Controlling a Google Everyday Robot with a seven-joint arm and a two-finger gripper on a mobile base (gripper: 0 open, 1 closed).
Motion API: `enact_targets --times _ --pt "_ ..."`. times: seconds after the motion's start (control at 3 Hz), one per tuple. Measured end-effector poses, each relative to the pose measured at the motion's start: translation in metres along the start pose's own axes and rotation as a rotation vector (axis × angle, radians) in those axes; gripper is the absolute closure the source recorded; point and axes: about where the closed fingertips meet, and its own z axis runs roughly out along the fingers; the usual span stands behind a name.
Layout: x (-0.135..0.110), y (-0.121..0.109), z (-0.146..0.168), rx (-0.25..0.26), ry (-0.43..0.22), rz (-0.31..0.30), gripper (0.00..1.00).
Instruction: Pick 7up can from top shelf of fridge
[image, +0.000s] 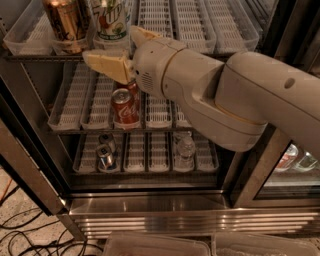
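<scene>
The 7up can (111, 20), white and pale green with green lettering, stands upright at the front of a white tray on the top shelf (200, 25) of the fridge (150, 212). My gripper (120, 49) is open just below and in front of the can's base. One cream finger (107, 65) reaches left in front of the shelf's front lip; the other (145, 35) lies beside the can's right side. The gripper holds nothing. My bulky arm hides the right part of the middle shelf.
A gold-brown can (65, 20) stands just left of the 7up can. Red cola cans (124, 107) sit on the middle shelf below the gripper. Small cans (106, 155) and a clear bottle (185, 150) are on the bottom shelf. Cables (30, 235) lie on the floor at the left.
</scene>
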Motion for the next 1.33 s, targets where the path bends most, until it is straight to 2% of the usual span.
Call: enact_targets --times 0.67,1.33 --pt "-0.006 -0.019 0.011 0.030 -0.017 -0.003 0.27" --pt "0.005 -0.028 0.026 0.034 0.003 0.004 0.28"
